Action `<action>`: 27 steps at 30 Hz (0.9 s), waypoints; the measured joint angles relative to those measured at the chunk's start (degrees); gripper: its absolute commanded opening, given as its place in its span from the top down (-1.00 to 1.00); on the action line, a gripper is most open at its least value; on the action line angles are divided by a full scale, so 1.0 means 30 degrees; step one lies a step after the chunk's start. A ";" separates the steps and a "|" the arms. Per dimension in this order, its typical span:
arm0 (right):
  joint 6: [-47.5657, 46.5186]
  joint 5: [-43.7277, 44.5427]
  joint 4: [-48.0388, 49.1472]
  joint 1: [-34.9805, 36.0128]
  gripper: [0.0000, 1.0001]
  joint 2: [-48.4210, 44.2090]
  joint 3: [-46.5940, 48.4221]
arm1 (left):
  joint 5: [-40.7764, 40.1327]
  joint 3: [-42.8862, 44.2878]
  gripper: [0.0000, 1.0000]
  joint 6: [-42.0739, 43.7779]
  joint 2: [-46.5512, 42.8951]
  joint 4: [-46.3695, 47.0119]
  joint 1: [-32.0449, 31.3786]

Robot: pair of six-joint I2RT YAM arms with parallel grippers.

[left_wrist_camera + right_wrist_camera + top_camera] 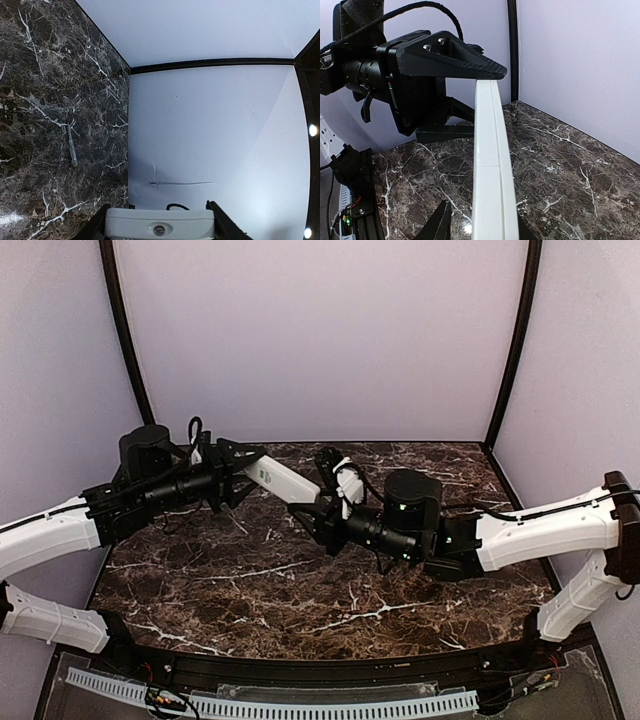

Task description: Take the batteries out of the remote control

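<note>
Much open table (230,590) before remote control (287,481) held aloft by left gripper (245,470).

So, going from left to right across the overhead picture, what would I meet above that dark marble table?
White-and-black left arm → black left gripper → slim white plastic remote control → black right gripper → white-and-black right arm

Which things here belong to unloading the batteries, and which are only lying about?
For the job:
- the remote control, gripped at one end by the left gripper
- the right gripper, its fingers either side of the other end

Lying about:
- a thin grey rod on the table, too small to identify; perhaps a battery
</note>
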 measured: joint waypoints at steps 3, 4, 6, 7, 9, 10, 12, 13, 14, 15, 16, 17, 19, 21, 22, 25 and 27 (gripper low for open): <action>-0.0066 0.0022 0.0007 0.0000 0.54 0.0000 -0.0007 | -0.0022 -0.0168 0.99 -0.0146 -0.0080 0.0146 0.0000; -0.0044 0.0051 0.0029 0.0000 0.61 0.0000 -0.0007 | -0.0022 -0.0197 0.99 -0.0175 -0.0109 0.0160 0.0000; -0.0036 0.0117 0.0073 -0.0007 0.80 0.0000 -0.0007 | -0.0015 -0.0291 0.99 -0.0211 -0.0204 0.0270 -0.0007; -0.0109 0.0146 0.0073 -0.0007 0.89 -0.0007 -0.0007 | -0.0022 -0.0328 0.99 -0.0240 -0.0233 0.0284 0.0000; 0.0015 0.0175 0.0073 -0.0044 1.00 -0.0007 -0.0007 | -0.0044 -0.0364 0.99 -0.0284 -0.0248 0.0328 0.0000; 0.0007 0.0211 0.0058 -0.0036 1.00 -0.0007 -0.0007 | -0.0058 -0.0408 0.95 -0.0291 -0.0248 0.0372 0.0000; 0.0022 0.0197 -0.0044 -0.0036 1.00 -0.0007 -0.0007 | -0.0051 -0.0466 0.73 -0.0299 -0.0248 0.0423 0.0000; 0.0066 0.0182 -0.0102 -0.0036 1.00 -0.0007 -0.0007 | -0.0036 -0.0488 0.45 -0.0299 -0.0248 0.0415 0.0000; 0.0102 0.0160 -0.0197 -0.0036 1.00 -0.0029 0.0000 | -0.0007 -0.0510 0.29 -0.0291 -0.0248 0.0408 0.0000; 0.0160 0.0124 -0.0335 -0.0036 1.00 -0.0058 0.0000 | 0.0036 -0.0546 -0.01 -0.0284 -0.0248 0.0401 0.0000; 0.0226 0.0087 -0.0510 -0.0036 1.00 -0.0109 0.0015 | 0.0095 -0.0597 -0.25 -0.0291 -0.0248 0.0379 0.0000; 0.0270 0.0022 -0.0743 -0.0036 1.00 -0.0197 0.0022 | 0.0189 -0.0648 -0.34 -0.0306 -0.0248 0.0386 0.0000; 0.0379 -0.0189 -0.1355 -0.0036 1.00 -0.0466 0.0044 | 0.0430 -0.0721 -0.57 -0.0197 -0.0299 0.0306 -0.0007; 0.0663 -0.0852 -0.2324 -0.0087 1.00 -0.0867 0.0051 | 0.0714 -0.0933 -0.80 0.0357 -0.0546 0.0022 -0.0022; 0.0809 -0.1180 -0.2725 -0.0153 1.00 -0.1049 0.0051 | 0.0823 -0.1100 -0.91 0.0663 -0.0736 -0.0117 -0.0022; 0.1676 -0.3162 -0.4379 -0.0699 1.00 -0.1785 0.0138 | 0.1297 -0.1829 -0.97 0.1654 -0.1399 -0.0495 -0.0022; 0.2346 -0.4539 -0.5530 -0.1472 1.00 -0.2200 0.0335 | 0.1610 -0.2368 -0.97 0.2805 -0.1887 -0.1042 -0.0022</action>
